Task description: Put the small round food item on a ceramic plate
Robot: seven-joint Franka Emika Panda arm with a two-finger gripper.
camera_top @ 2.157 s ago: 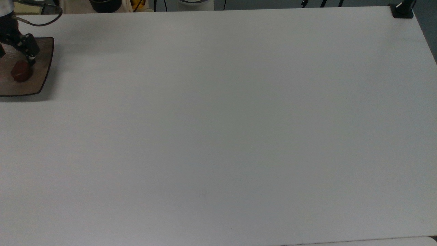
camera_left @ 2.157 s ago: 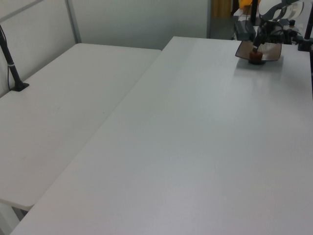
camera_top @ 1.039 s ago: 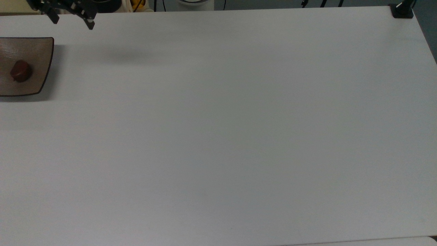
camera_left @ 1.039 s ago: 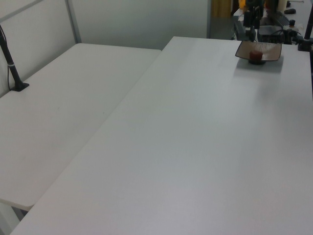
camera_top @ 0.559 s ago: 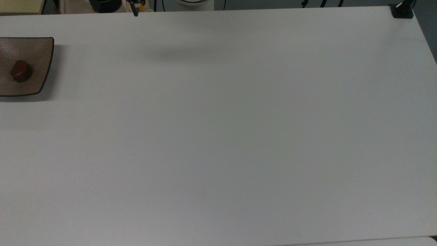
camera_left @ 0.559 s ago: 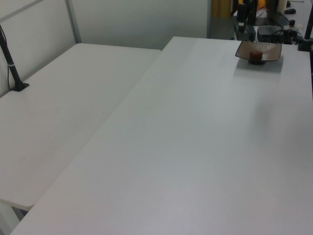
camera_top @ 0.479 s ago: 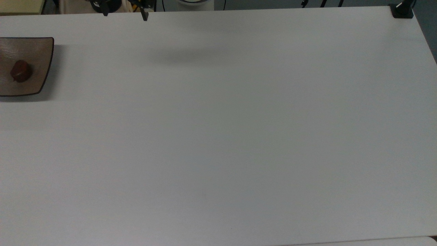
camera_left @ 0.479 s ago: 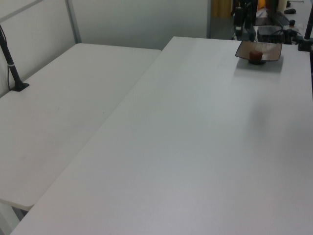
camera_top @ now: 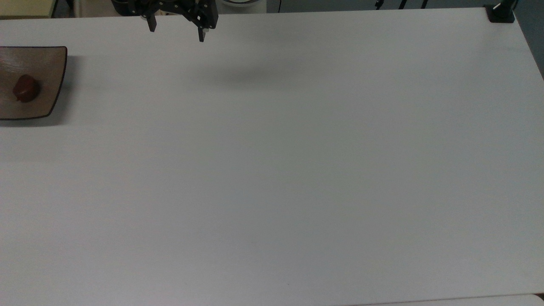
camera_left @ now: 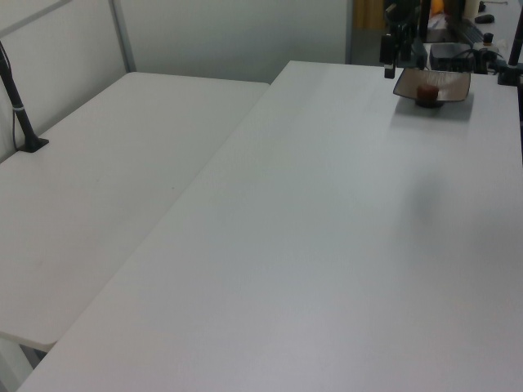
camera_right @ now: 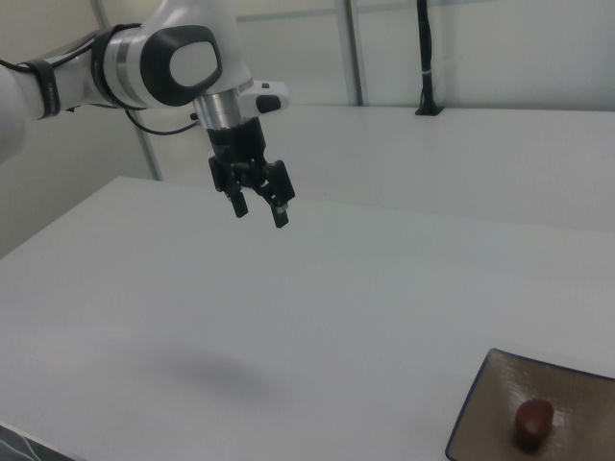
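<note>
The small dark reddish-brown food item (camera_top: pixel 25 88) (camera_left: pixel 426 93) (camera_right: pixel 533 421) lies on the squarish tan-brown plate (camera_top: pixel 46 63) (camera_left: pixel 453 84) (camera_right: pixel 490 403) at the top view's left edge. My gripper (camera_top: pixel 176 32) (camera_right: pixel 259 210) hangs high over the table near the top view's upper edge, well to the right of the plate, open and empty. In the left view the gripper (camera_left: pixel 393 65) shows just left of the plate. The white arm (camera_right: pixel 144 67) reaches in from the right view's upper left.
The white table (camera_top: pixel 272 170) spreads wide to the top view's right. A second white table (camera_left: pixel 106 180) adjoins it at the left view's left. A black clamp (camera_top: pixel 500 12) sits at the top view's upper right corner. Dark containers stand behind the far edge.
My gripper moved away from the food item on the plate, rose, and travelled toward the top view's right along the far edge. The food item stays on the plate.
</note>
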